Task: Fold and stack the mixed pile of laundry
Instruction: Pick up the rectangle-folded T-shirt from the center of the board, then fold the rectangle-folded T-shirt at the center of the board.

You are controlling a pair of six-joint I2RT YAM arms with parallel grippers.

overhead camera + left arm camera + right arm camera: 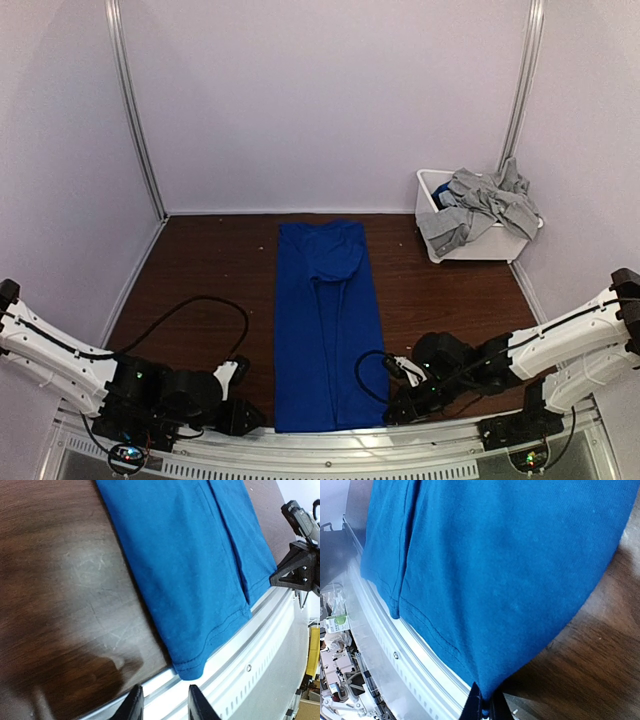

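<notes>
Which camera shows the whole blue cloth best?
The top view: the blue cloth lies there full length, a long folded strip. Each wrist view shows only the near end, with both corners and the hem; in the right one, the right jaws pinch one corner.

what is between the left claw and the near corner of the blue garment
Nothing visible. The left claw stands open just short of the near corner of the blue garment, with only the bare table rail between them. The right claw is shut on the other near corner.
</notes>
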